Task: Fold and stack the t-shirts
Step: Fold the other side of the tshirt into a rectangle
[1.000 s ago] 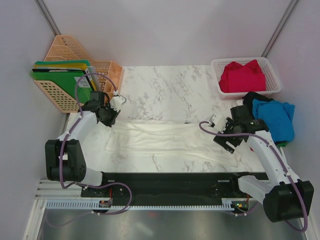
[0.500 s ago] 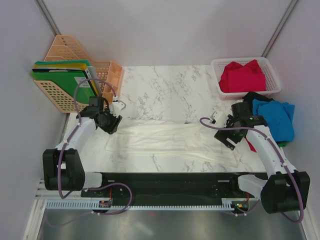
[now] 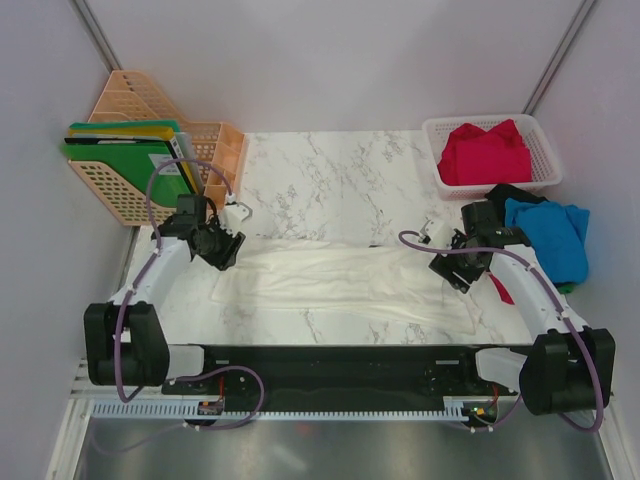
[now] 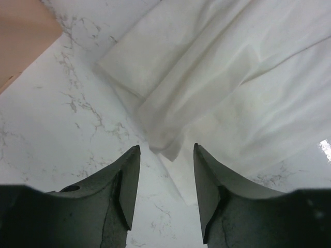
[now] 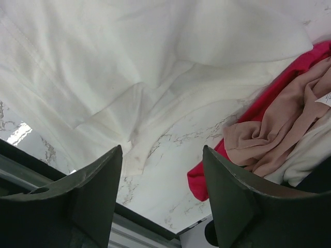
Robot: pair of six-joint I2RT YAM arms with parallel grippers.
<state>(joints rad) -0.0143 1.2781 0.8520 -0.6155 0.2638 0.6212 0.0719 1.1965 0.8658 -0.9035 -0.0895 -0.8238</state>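
The large white t-shirt (image 3: 340,280) lies spread in a long band across the marble table. Over its left end my left gripper (image 3: 224,248) stands open; in the left wrist view a corner of the white t-shirt (image 4: 232,93) lies on the table just beyond the gripper (image 4: 165,151), unheld. Above the shirt's right end my right gripper (image 3: 452,272) is open with nothing between its fingers. The right wrist view has the white t-shirt (image 5: 129,62) ahead of the gripper (image 5: 163,152), with red cloth (image 5: 269,103) and a pale beige shirt (image 5: 269,137) to the right.
A red shirt (image 3: 485,152) fills the white mesh basket (image 3: 545,140) at back right. Blue (image 3: 550,235) and black (image 3: 510,192) shirts are heaped at the right edge. Peach baskets with green folders (image 3: 130,165) stand at back left. A black rail (image 3: 340,360) runs along the near edge.
My left gripper has opened and let go of the white t-shirt's left corner. The right arm has shifted slightly over the shirt's right end, its jaws a little narrower.
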